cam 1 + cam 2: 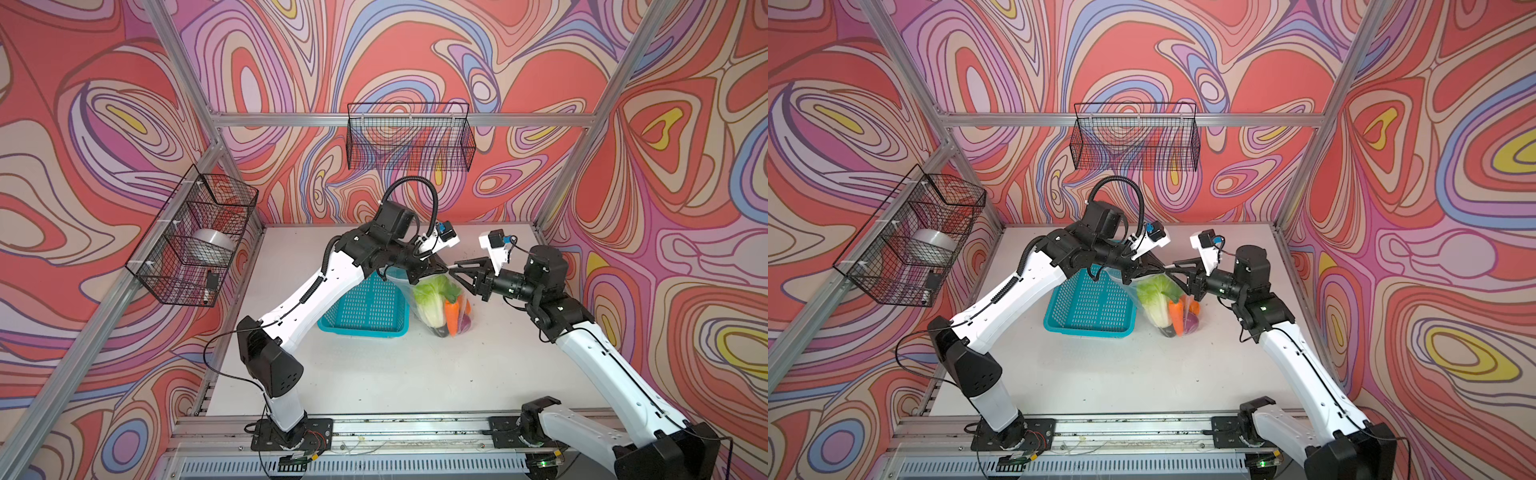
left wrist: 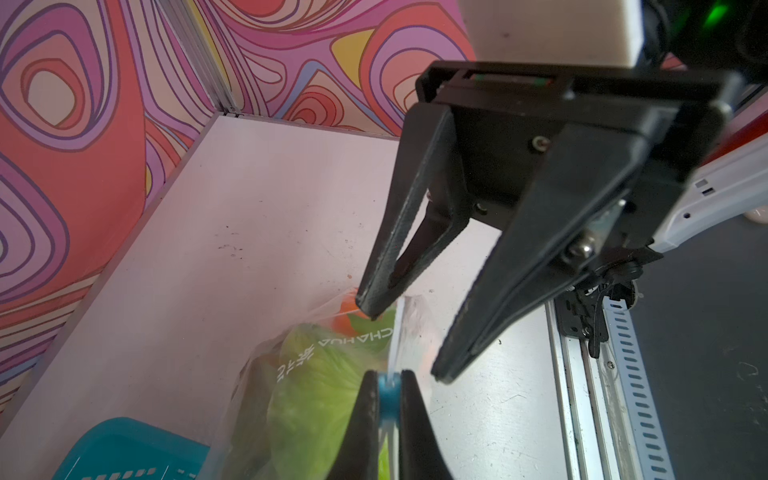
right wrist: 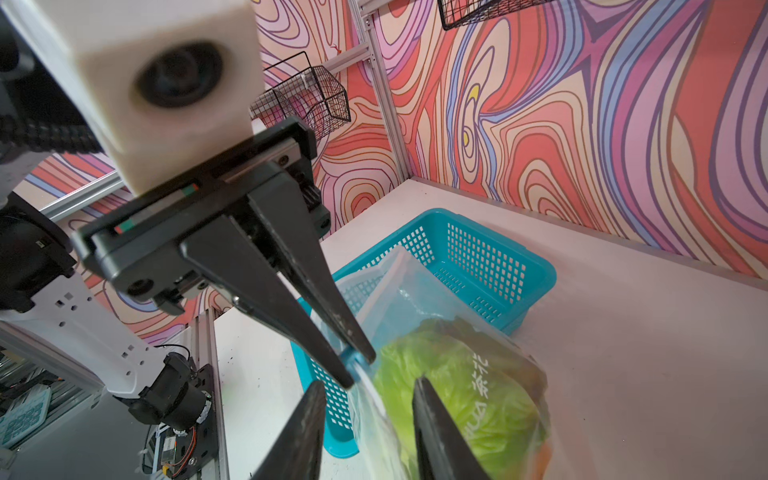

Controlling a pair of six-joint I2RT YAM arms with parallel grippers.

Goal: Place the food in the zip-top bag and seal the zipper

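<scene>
Left arm: reaches from the near-left base up and across the teal basket (image 1: 361, 330), with the wrist angled down toward the middle of the table (image 1: 374, 374).
Left gripper (image 1: 443, 272): clamped shut on the light-blue slider (image 2: 388, 395); in both wrist views the slider is pinched between the two fingertips.
Zipper: a thin clear track along the bag's top edge, running on from the slider into the gap of the right gripper.
Zip-top bag (image 3: 395, 286): clear and crumpled with white print. It stands upright on the table just right of the basket, and its loose upper part leans over the basket's corner.
Food: inside the bag. The lettuce (image 1: 430, 299) fills the front, the carrot (image 1: 451, 316) stands beside it, the purple onion (image 1: 465, 322) sits low at the right, and a dark piece (image 1: 440, 331) lies at the bottom.
Right gripper (image 1: 454, 269): its jaws stand apart on either side of the bag's top edge, tip to tip with the left gripper. One fingertip (image 2: 374, 307) touches the plastic.
Right arm: rises from the near-right base, with the forearm level and pointing left.
</scene>
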